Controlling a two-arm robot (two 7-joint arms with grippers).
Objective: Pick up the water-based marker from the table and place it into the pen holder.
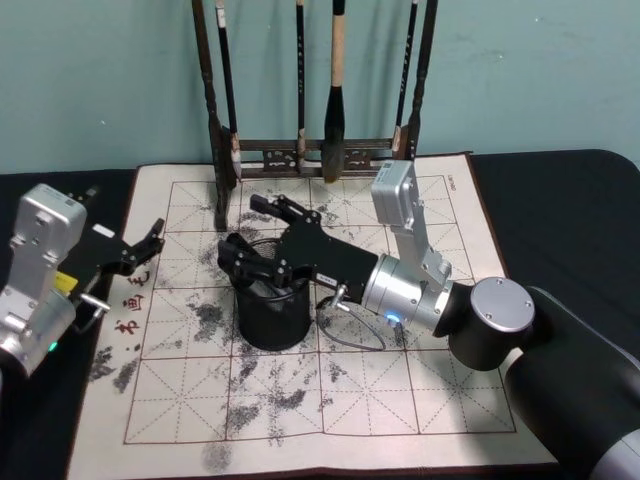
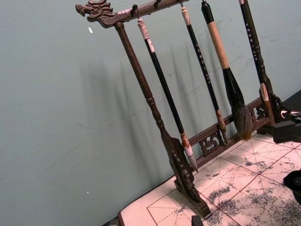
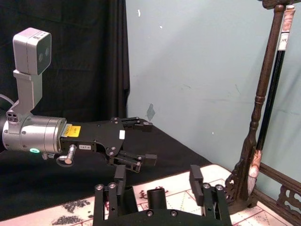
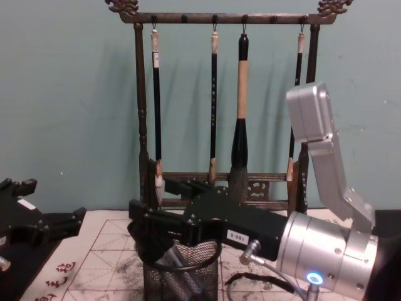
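Right gripper [image 1: 262,240]: black fingers spread wide, hovering directly over the pen holder's mouth, reaching in from the right; in the right wrist view its own two fingers stand apart with black cylindrical ends showing between them.
Pen holder: round black wire-mesh cup with a solid rim [image 1: 272,310], upright near the middle of the mat; in the chest view [image 4: 182,276] a pale grey stick-like shape leans inside it behind the mesh, and I cannot tell for sure that it is the marker.
Left gripper [image 1: 140,249]: black fingers parted, empty, at the left edge of the mat, well apart from the cup; also seen in the right wrist view [image 3: 141,143].
Mat: cream grid-lined calligraphy sheet with grey ink smudges [image 1: 400,400], on a black table [image 1: 570,200].
Brush rack: tall dark wooden frame of hanging calligraphy brushes [image 1: 215,130], at the far edge of the mat, behind the cup.
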